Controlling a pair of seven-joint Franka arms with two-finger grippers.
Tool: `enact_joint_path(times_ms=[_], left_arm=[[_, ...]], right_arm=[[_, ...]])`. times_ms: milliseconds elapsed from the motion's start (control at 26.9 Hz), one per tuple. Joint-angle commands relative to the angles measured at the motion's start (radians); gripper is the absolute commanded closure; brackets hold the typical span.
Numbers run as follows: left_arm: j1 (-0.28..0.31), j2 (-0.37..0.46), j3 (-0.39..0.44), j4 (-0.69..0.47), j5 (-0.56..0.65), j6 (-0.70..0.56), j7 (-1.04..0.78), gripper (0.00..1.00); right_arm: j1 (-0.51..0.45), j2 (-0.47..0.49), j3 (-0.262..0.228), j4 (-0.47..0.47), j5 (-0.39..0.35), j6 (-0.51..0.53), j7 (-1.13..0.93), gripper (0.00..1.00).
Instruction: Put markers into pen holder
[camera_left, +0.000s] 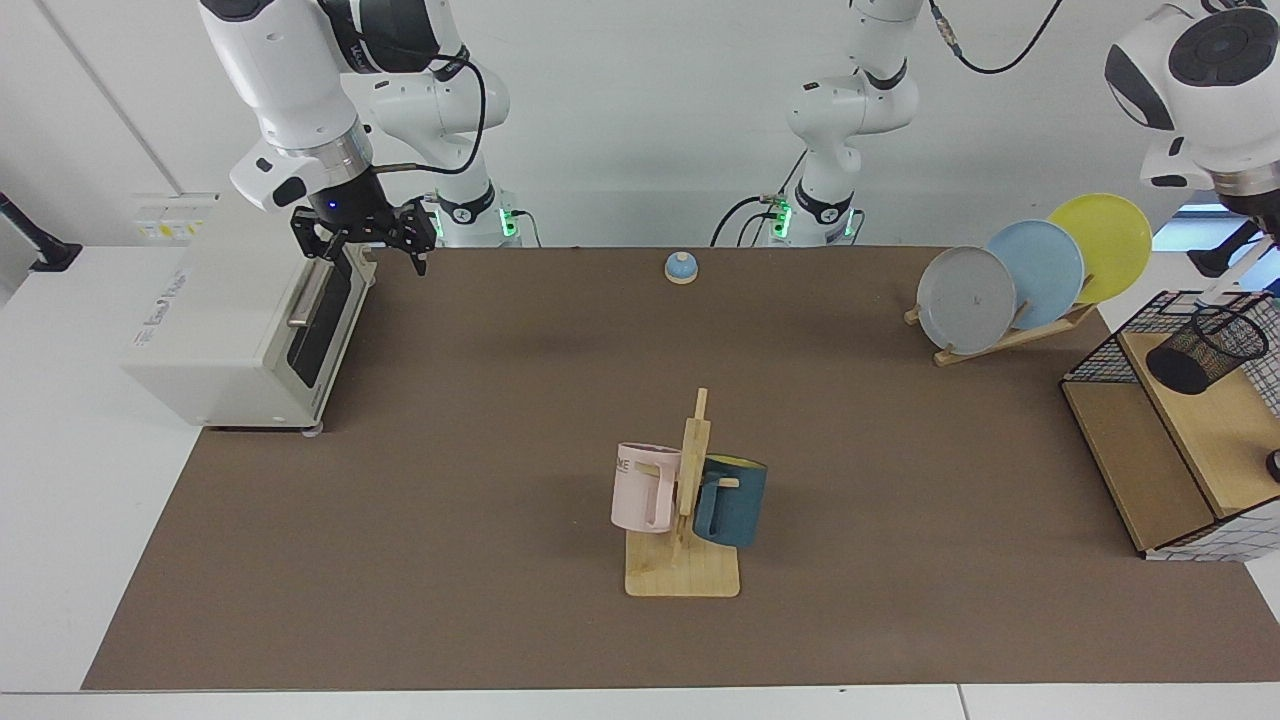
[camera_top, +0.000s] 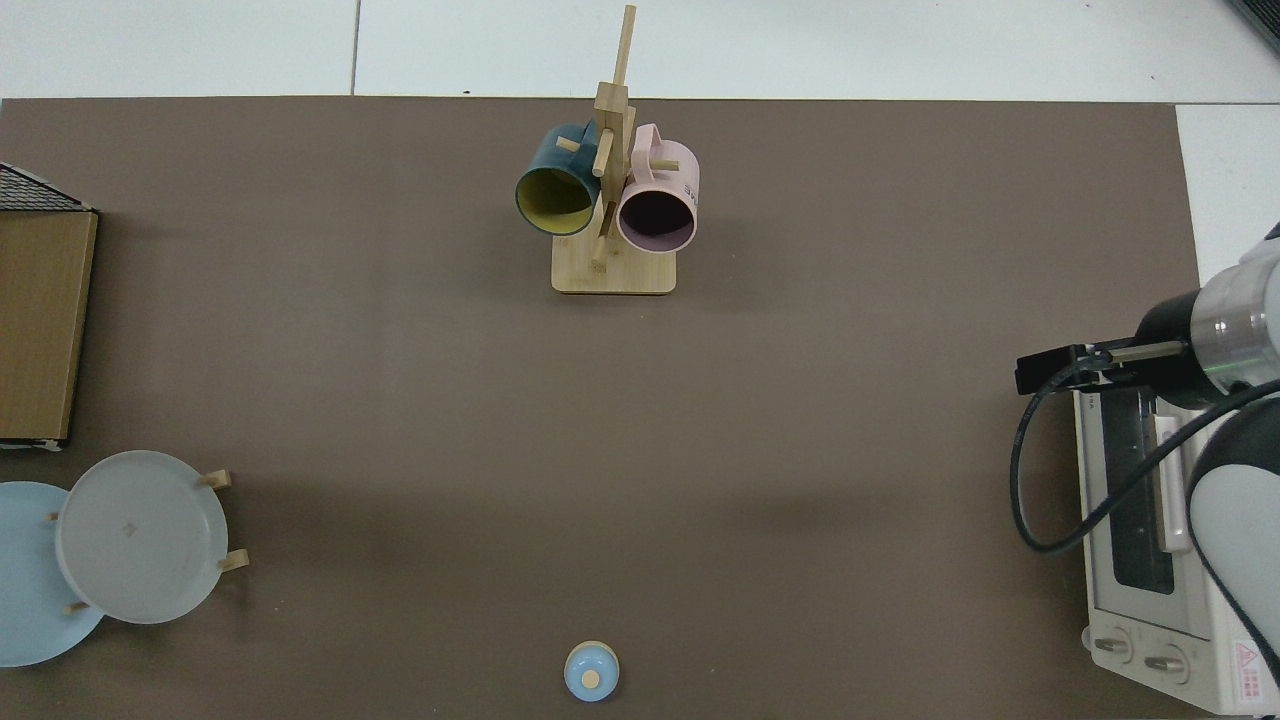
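Holding marker (camera_left: 1228, 287) in L gripper (camera_left: 1268, 240), slanting tip-down just above pen holder (camera_left: 1205, 350); R gripper (camera_left: 365, 238) waiting by oven (camera_left: 230, 320), fingers wide.

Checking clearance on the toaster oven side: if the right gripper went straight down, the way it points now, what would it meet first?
Probably the toaster oven's front top edge, just below the right gripper. In the top view the gripper overhangs that edge, so it might instead reach the brown mat.

plates (camera_left: 1038, 272): 3 | mugs (camera_left: 647, 487): 2 | toaster oven (camera_left: 240, 330): 1 | pen holder (camera_left: 1205, 349): 1 | bell (camera_left: 681, 267): 1
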Motion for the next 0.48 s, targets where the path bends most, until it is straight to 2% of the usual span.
enact_joint_path(times_ms=[0, 445], left_arm=[[0.050, 0.037, -0.008, 0.045, 0.015, 0.090, 0.055, 1.00], [0.104, 0.035, -0.006, 0.003, 0.008, 0.138, 0.064, 1.00]], right_arm=[[-0.021, -0.002, 0.009, 0.007, -0.007, -0.024, -0.028, 0.00], [-0.027, 0.000, 0.009, 0.009, -0.005, -0.007, -0.028, 0.00]])
